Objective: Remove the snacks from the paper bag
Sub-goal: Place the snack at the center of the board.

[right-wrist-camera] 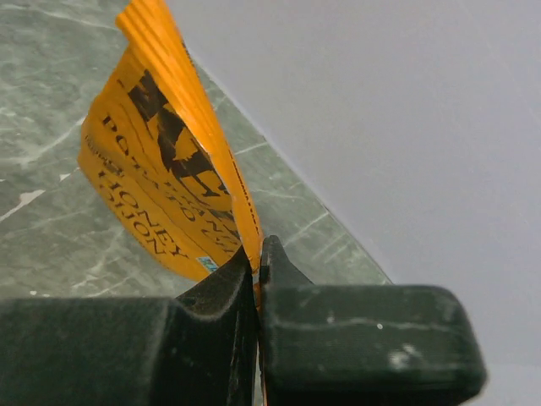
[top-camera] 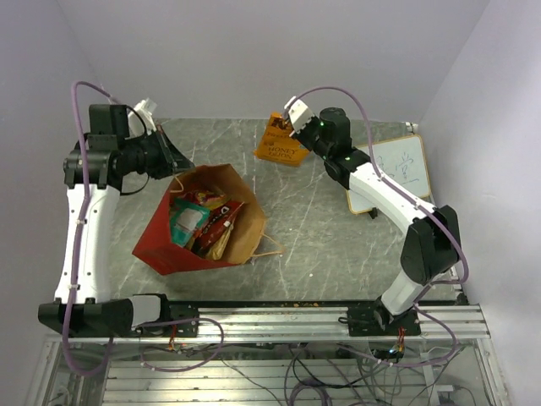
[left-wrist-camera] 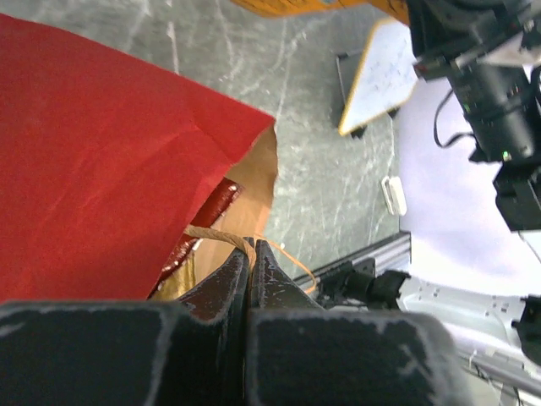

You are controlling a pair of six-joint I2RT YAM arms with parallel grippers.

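right gripper [right-wrist-camera: 258, 254] pinches the orange snack packet [right-wrist-camera: 161, 169] by its edge, left gripper [left-wrist-camera: 251, 254] clamps the paper bag [left-wrist-camera: 101, 169] handle.

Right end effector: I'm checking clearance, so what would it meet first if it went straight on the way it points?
Beyond the orange crinkly snack packet the right end effector pinches, probably the pale back wall past the far edge of the grey marbled tabletop; depth is unclear.
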